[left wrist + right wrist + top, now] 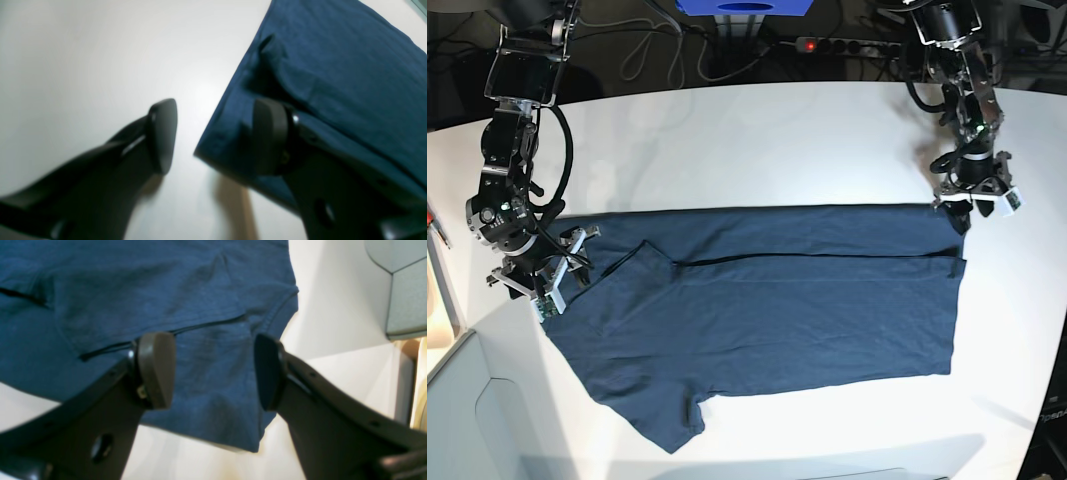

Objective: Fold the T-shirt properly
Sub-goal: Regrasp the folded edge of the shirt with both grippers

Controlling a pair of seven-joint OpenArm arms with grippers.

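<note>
The dark navy T-shirt (777,310) lies flat on the white table (757,140), its far part folded over toward the near side, with one short sleeve at the near left. My left gripper (965,212) is open at the shirt's far right corner. In the left wrist view the left gripper (217,136) straddles that edge of the shirt (333,66), one finger (270,136) over cloth and the other over bare table. My right gripper (555,275) is open at the shirt's left end. In the right wrist view the right gripper (213,370) hovers over a hemmed flap of the shirt (133,290). Neither grips cloth.
A power strip (847,45) and cables lie beyond the table's far edge. A grey panel (467,420) stands off the near left corner, and it also shows in the right wrist view (403,290). Bare table surrounds the shirt on all sides.
</note>
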